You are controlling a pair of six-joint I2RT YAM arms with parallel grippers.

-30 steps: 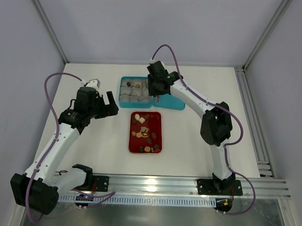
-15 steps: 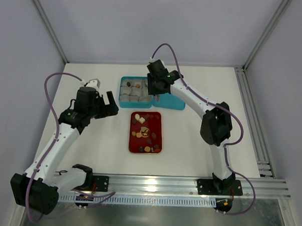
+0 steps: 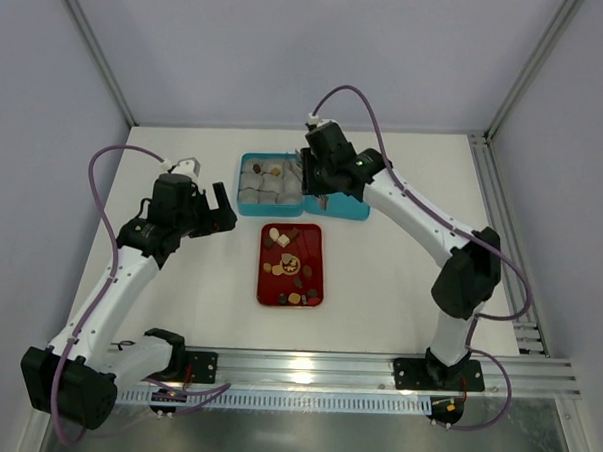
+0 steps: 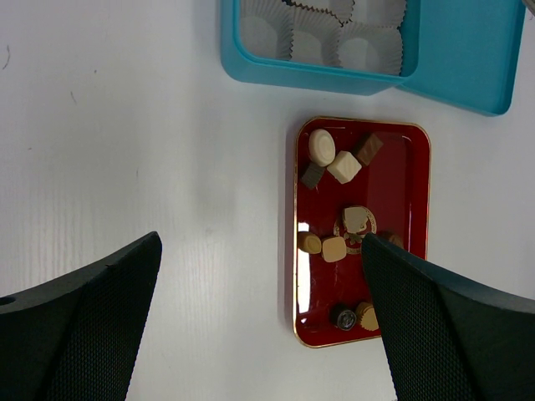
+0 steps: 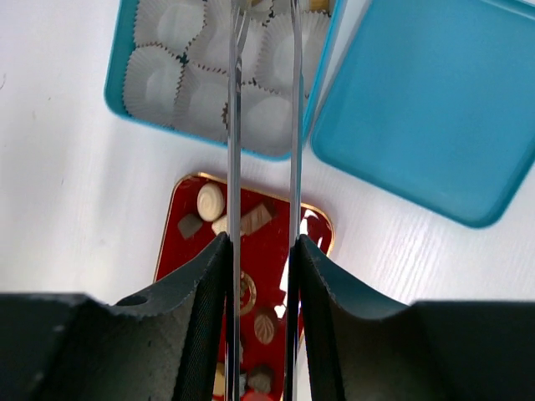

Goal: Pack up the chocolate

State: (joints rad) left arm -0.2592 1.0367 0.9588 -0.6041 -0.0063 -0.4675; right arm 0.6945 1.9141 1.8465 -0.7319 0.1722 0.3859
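Note:
The chocolate (image 3: 288,262) lies as several small brown, tan and cream pieces on a red tray (image 3: 263,284); it also shows in the left wrist view (image 4: 343,167) and the right wrist view (image 5: 210,200). My right gripper (image 3: 321,180) is shut on metal tweezers (image 5: 234,125), whose tips reach over the open blue box (image 3: 242,188) of paper cups (image 5: 155,71). I cannot tell if the tips hold a piece. A few cups at the back of the box hold pieces (image 3: 267,169). My left gripper (image 3: 214,204) is open and empty, left of the tray (image 4: 401,192).
The blue lid (image 3: 344,205) lies flat beside the box's right side, also in the right wrist view (image 5: 426,109). The box rim (image 4: 309,77) lies just beyond the tray. Metal rails run along the table's right and near edges.
My right arm has swung its elbow out to the right, and its gripper has shifted slightly right over the box's right edge. The left arm has not moved.

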